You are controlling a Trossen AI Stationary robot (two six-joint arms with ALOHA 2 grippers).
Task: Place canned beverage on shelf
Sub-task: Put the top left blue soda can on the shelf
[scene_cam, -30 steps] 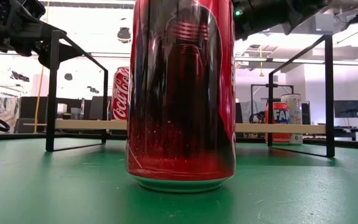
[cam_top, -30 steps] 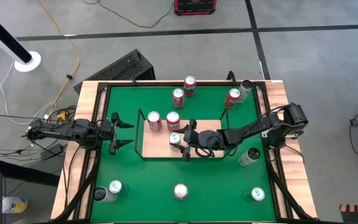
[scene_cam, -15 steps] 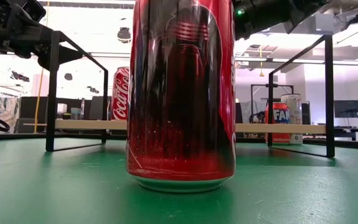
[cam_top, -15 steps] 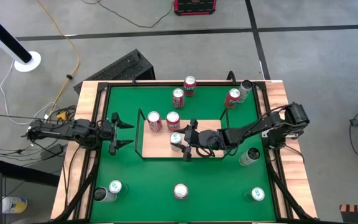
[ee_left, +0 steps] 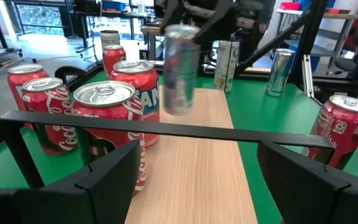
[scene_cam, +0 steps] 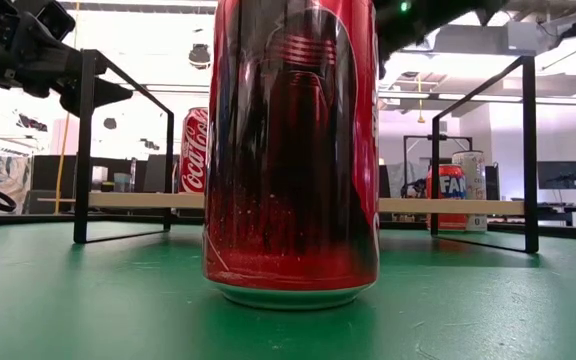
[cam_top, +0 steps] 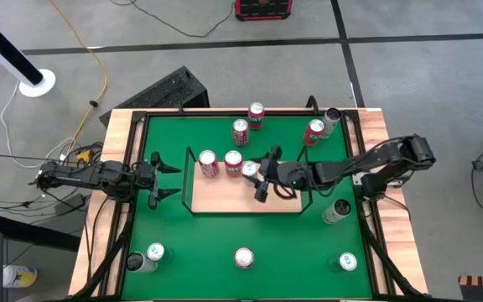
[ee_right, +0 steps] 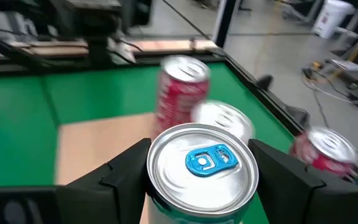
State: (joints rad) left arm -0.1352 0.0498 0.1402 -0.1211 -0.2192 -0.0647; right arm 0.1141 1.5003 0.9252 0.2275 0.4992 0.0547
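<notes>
Right hand (cam_top: 261,174) grips silver can (ee_right: 202,163) above shelf (cam_top: 225,200) (red cans (cam_top: 220,162) just beside); next, lower and release. Left hand (cam_top: 159,176) open.

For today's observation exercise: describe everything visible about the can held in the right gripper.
The can is silver aluminium with a blue pull tab. It stands upright between the fingers of the right gripper, over the shelf beside two red cans. The left wrist view shows it blurred above the light wood.
</notes>
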